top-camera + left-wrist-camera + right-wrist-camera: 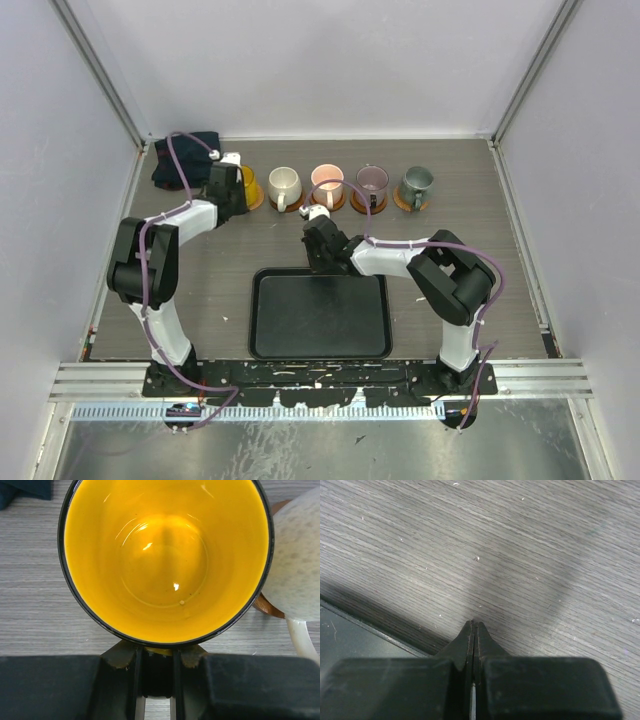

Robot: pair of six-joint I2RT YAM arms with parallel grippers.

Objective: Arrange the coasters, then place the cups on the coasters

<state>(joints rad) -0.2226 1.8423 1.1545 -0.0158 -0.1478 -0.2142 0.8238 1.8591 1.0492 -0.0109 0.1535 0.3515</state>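
Observation:
Five cups stand in a row at the back. The yellow cup (251,186) (165,555) is leftmost, and my left gripper (236,186) (159,654) is shut on its handle. A brown coaster shows under it. To its right come the cream cup (284,185) (296,565), pink cup (327,179), mauve cup (372,181) and grey-green cup (415,183). Each of these four sits on a brown coaster (327,204) (267,608). My right gripper (322,255) (474,624) is shut and empty, low over bare table beside the tray's far edge.
A black rectangular tray (320,345) (350,637) lies at the near centre between the arm bases. A dark teal cloth (186,160) (25,487) sits at the back left, just left of the yellow cup. Metal frame posts and pale walls enclose the table.

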